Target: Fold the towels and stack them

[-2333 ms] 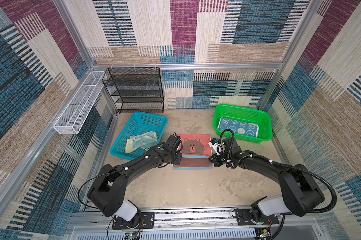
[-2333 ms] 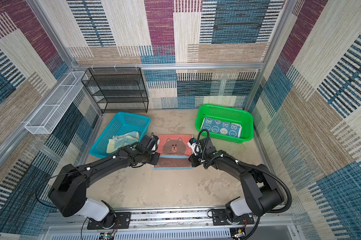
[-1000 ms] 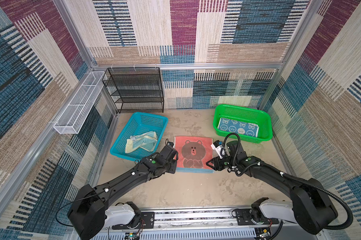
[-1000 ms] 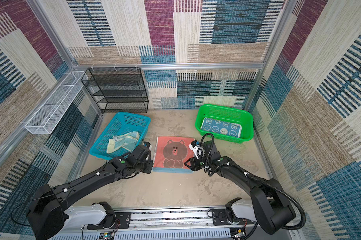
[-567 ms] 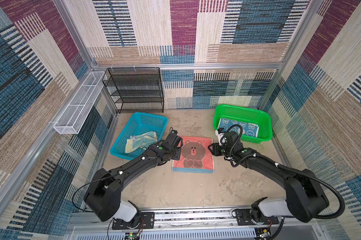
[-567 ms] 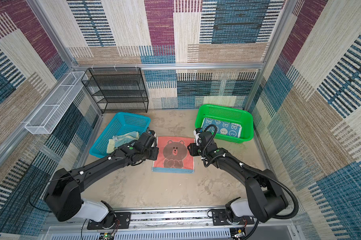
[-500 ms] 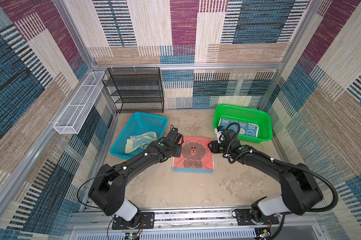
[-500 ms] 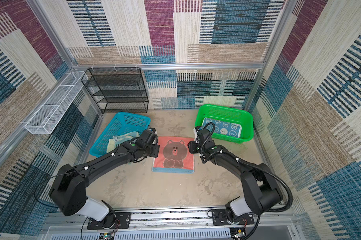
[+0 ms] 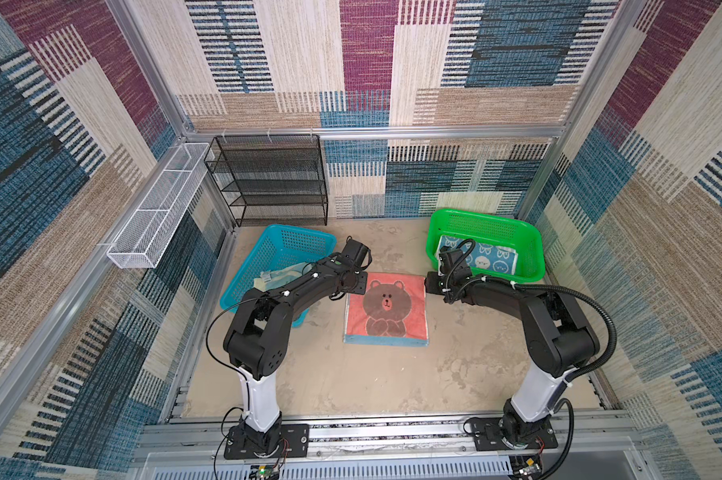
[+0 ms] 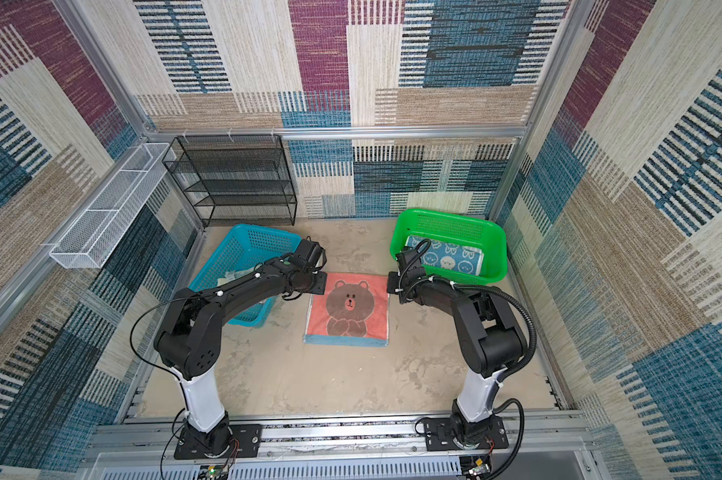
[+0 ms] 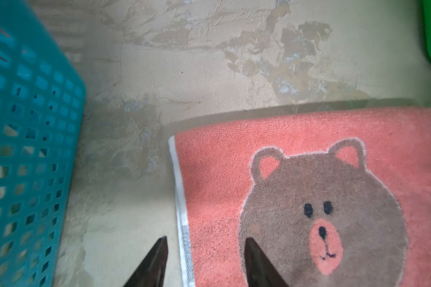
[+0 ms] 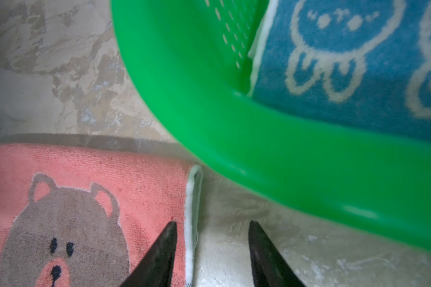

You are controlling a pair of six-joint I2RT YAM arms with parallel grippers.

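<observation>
The coral towel with the brown bear point(image 9: 386, 307) point(image 10: 349, 307) lies folded mid-table, a blue band along its near edge. My left gripper point(image 9: 361, 282) point(image 11: 205, 239) is open at its far left corner, its fingertips either side of the white hem. My right gripper point(image 9: 430, 284) point(image 12: 212, 223) is open at the far right corner, one finger over the coral towel point(image 12: 73, 198), the other over bare table. The blue towel with white rabbit faces point(image 9: 482, 259) point(image 12: 358, 62) lies in the green basket. A pale crumpled towel point(image 9: 280, 276) sits in the blue basket.
The green basket point(image 9: 484, 220) stands close behind my right gripper, and the blue basket point(image 9: 284, 249) lies beside my left arm. A black mesh rack point(image 9: 270, 178) stands at the back left. A white wire tray point(image 9: 155, 208) hangs on the left wall.
Both grippers have moved from the towel's near side to its far corners. The towel, still being folded at first, now lies folded in half.
</observation>
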